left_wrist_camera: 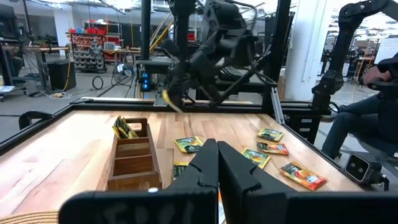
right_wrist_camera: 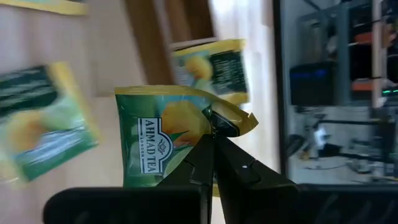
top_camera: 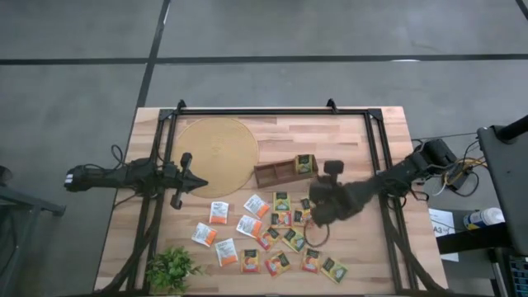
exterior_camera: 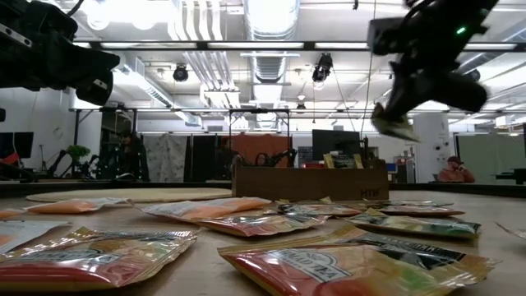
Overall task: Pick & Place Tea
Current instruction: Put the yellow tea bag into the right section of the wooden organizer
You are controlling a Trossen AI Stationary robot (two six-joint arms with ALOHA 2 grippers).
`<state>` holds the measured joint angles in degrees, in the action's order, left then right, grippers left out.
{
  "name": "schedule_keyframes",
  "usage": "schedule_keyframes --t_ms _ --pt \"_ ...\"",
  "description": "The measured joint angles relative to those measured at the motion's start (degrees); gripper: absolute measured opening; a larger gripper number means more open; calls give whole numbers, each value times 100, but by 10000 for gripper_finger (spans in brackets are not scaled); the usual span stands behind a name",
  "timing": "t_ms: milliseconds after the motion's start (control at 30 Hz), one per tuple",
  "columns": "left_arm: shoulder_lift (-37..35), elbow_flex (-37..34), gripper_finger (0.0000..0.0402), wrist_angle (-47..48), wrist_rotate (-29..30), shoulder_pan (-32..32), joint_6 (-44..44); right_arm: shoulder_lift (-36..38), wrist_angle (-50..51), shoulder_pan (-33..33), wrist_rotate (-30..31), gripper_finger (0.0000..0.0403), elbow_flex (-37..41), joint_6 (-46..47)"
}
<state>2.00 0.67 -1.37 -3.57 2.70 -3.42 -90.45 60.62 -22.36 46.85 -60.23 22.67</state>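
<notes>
Several flat tea sachets (top_camera: 264,239), green-yellow, orange and white, lie scattered on the wooden table's near half. One more sachet (top_camera: 306,162) stands in the right end of the brown compartment tray (top_camera: 276,172). My right gripper (top_camera: 318,208) hovers over the scattered sachets, just near of the tray, shut on a green-yellow sachet (right_wrist_camera: 161,146). The low view shows that sachet (exterior_camera: 394,123) high above the table. My left gripper (top_camera: 198,183) waits shut at the table's left, pointing level toward the tray. My right gripper pinches the green-yellow sachet between its two fingers at one crumpled edge near a corner (right_wrist_camera: 227,119). The fingers slant down from the table's right side. The sachet is lifted clear of the table and hangs tilted below the fingertips (exterior_camera: 386,119).
A round bamboo mat (top_camera: 216,153) lies at the far left beside the tray. A small green plant (top_camera: 172,268) stands at the near left corner. A black frame (top_camera: 272,111) runs around the table's edges. A seated person (left_wrist_camera: 373,106) shows beyond the table's right side.
</notes>
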Motion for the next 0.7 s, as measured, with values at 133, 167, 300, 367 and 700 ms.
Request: schedule_keyframes --t_ms 133,167,300,367,700 --pt "0 0 0 0 1 0 0 0 -737 375 162 8 132 -981" --pt "0 0 0 0 0 0 0 0 -906 439 226 8 163 -1188" --pt "0 0 0 -2 0 -2 0 2 -1434 728 600 8 281 -1958" --pt "0 0 0 -2 0 -2 0 2 -1618 881 752 8 347 -2211" --pt "0 0 0 -2 0 -2 0 -136 -2847 1196 1165 8 709 -3287"
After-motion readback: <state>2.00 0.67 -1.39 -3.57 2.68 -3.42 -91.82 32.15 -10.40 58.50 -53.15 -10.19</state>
